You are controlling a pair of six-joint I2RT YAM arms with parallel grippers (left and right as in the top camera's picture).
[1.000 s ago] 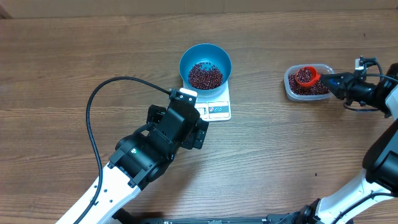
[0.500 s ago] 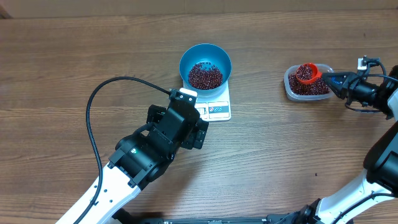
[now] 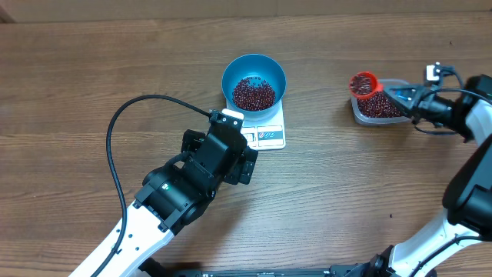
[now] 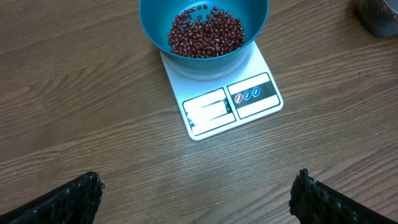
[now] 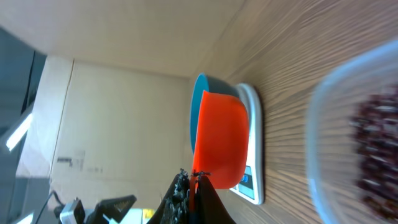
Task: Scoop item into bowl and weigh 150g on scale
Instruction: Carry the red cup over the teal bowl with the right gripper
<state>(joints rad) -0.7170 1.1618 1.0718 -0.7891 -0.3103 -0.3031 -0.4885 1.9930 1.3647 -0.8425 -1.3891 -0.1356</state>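
Overhead view. The blue bowl (image 3: 229, 75) sat on the white scale (image 3: 270, 135), near the far edge of the bench (image 3: 77, 77). The bowl covered the far part of the scale, and the display end stuck out toward you. A layer of beans (image 3: 254, 93) lay in the bowl's bottom, well below its rim.

A bare strip of wood lay between the scale and the clear tub (image 3: 357, 110) on the right, with nothing standing in that lane. The tub also held beans. The bench left of the bowl was open, apart from the black cable (image 3: 108, 142) looping over it.

Your left tool (image 4: 196, 196) hung just short of the scale's display end with its jaws spread as wide as they go and nothing between them. In the wrist view both fingertips flanked bare wood.

Your right tool (image 3: 405, 98) was clamped tight on the handle of the orange scoop (image 3: 364, 82). The scoop was loaded with beans and sat at the tub's left far corner, on the bowl's side.

Change over the last second: the scoop had been over the middle of the tub and had since moved left to that corner, your right arm following. The left arm, bowl and scale had not shifted.
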